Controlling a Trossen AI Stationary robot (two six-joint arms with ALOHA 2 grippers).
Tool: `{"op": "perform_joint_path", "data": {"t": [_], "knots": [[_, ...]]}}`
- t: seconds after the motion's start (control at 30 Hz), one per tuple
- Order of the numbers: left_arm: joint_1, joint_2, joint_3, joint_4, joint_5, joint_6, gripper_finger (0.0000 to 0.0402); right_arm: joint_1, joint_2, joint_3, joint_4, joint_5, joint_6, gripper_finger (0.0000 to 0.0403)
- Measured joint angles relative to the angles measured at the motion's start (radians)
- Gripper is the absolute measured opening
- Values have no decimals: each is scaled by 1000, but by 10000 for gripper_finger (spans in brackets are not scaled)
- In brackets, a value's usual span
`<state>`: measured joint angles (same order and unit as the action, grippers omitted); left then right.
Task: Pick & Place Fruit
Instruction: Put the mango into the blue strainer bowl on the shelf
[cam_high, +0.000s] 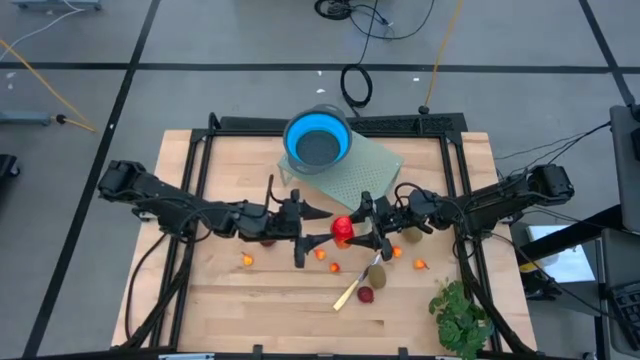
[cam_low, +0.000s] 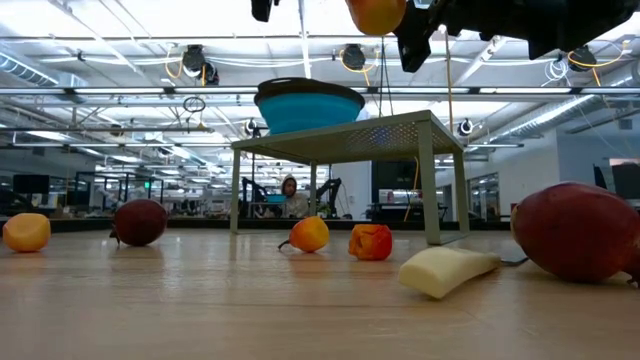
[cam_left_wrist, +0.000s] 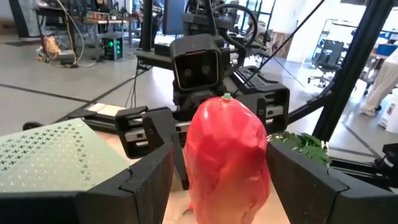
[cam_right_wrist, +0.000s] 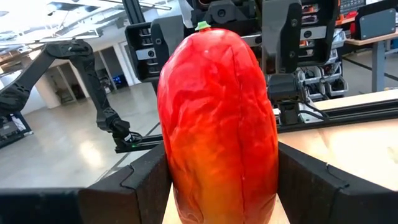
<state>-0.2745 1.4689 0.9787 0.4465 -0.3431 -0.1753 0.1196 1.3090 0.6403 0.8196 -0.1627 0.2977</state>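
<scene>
A long red-orange fruit (cam_right_wrist: 217, 118) hangs upright above the middle of the table, its green stem nub on top. My right gripper (cam_high: 364, 229) is shut on it from the table's right. My left gripper (cam_high: 316, 231) faces it from the left, open, a finger (cam_left_wrist: 149, 180) on either side of the same fruit (cam_left_wrist: 227, 155); whether they touch it I cannot tell. On the wood lie small orange pieces (cam_high: 247, 260), a dark red ball (cam_high: 366, 295) and a brownish-green oval (cam_high: 376, 275). My right gripper pinches the long fruit's lower half (cam_right_wrist: 186, 186) between its two fingers, one on each flank. The fingers come in level from the table's right. The fruit stands upright in the hold, stem up, lifted clear of the table (cam_low: 376, 12).
A blue bowl (cam_high: 318, 140) sits on a green perforated stand (cam_high: 360, 175) at the far middle. A pale-handled knife (cam_high: 352, 290) lies below the grippers, and a leafy bunch (cam_high: 458, 315) lies at the near right. Another dark red ball (cam_high: 268, 240) lies under my left arm.
</scene>
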Motion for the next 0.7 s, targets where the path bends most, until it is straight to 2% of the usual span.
{"op": "perform_joint_path", "data": {"t": [0.3,0.47,0.7], "knots": [[12,1,5,5,8,-17,257,0,0,0,2,1,0,238],[13,73,95,-28,34,24,257,0,0,0,7,1,0,238],[27,145,233,-211,47,38,257,1,1,0,8,-3,0,238]]}}
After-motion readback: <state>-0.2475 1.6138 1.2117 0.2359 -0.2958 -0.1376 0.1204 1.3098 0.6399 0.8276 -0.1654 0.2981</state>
